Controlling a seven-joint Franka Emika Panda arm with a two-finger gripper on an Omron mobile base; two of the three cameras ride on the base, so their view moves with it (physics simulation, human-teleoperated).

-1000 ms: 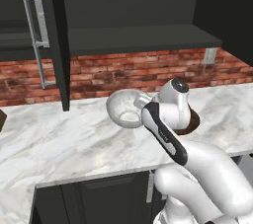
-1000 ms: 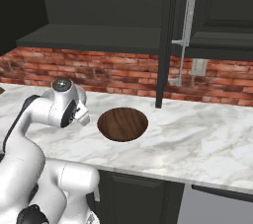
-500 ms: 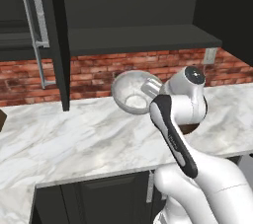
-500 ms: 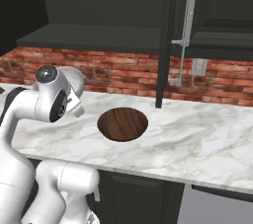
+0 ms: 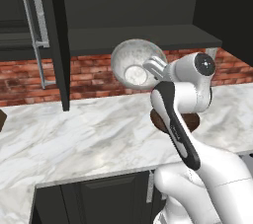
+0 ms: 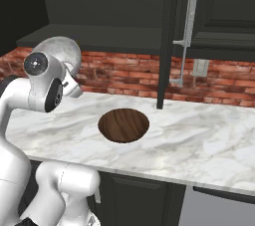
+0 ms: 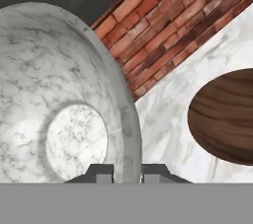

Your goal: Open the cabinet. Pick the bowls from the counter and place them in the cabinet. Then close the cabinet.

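I see the marble bowl (image 5: 135,63) has risen since a second ago: it was low over the counter (image 5: 74,139), and now it hangs tipped on its side before the open cabinet (image 5: 148,35), level with the shelf. My gripper (image 7: 127,171) is pinched shut on its rim. The wooden bowl (image 6: 123,125) sits unmoved. I can read no writing anywhere.

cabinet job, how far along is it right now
Done: the cabinet stands open, its dark shelf bare. In hand: the gripper is shut on the rim of the marble bowl, lifted off the counter in front of the shelf edge, tilted on its side. Left: set that bowl inside, then move the wooden bowl, which sits on the counter, and close the doors.
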